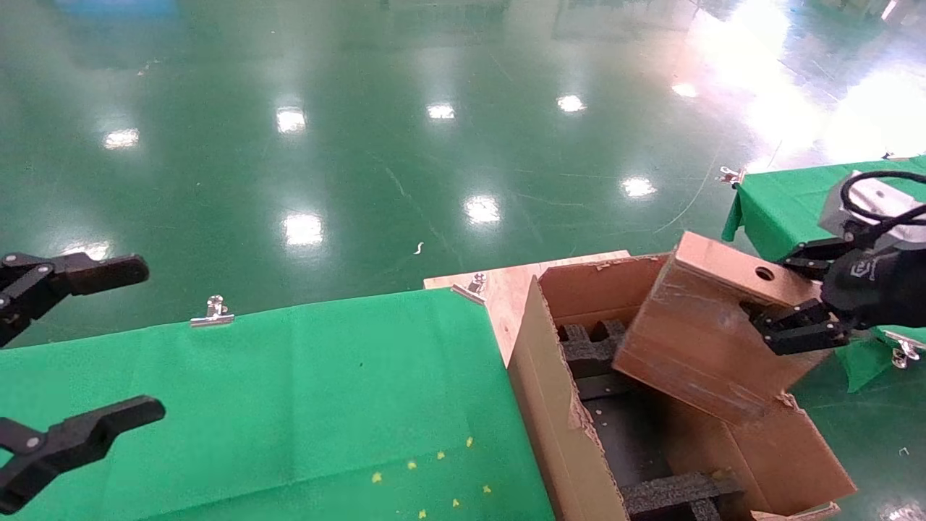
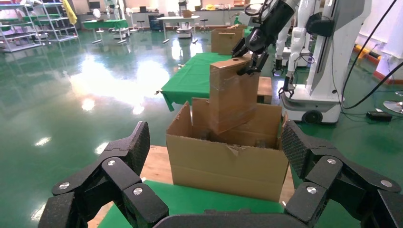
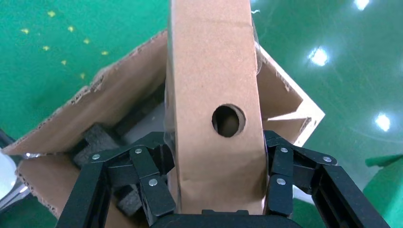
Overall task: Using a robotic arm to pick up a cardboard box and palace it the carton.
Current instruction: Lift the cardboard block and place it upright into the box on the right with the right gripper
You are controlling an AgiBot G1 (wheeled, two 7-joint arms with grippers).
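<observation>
My right gripper (image 1: 780, 295) is shut on the cardboard box (image 1: 694, 325), a small flat brown box with a round hole in its narrow face. It holds the box tilted, with the lower end dipping into the open carton (image 1: 557, 420). Black notched foam inserts (image 1: 589, 347) lie inside the carton. In the right wrist view the fingers (image 3: 152, 185) clamp both broad sides of the box (image 3: 214, 80) above the carton (image 3: 119, 95). My left gripper (image 1: 137, 344) is open and empty over the green table. The left wrist view shows the box (image 2: 233, 95) above the carton (image 2: 228, 161).
A green-clothed table (image 1: 289, 391) with metal clips (image 1: 212, 311) lies left of the carton. A wooden board (image 1: 506, 289) sits under the carton's far corner. A second green table (image 1: 781, 202) stands at the right. Shiny green floor lies beyond.
</observation>
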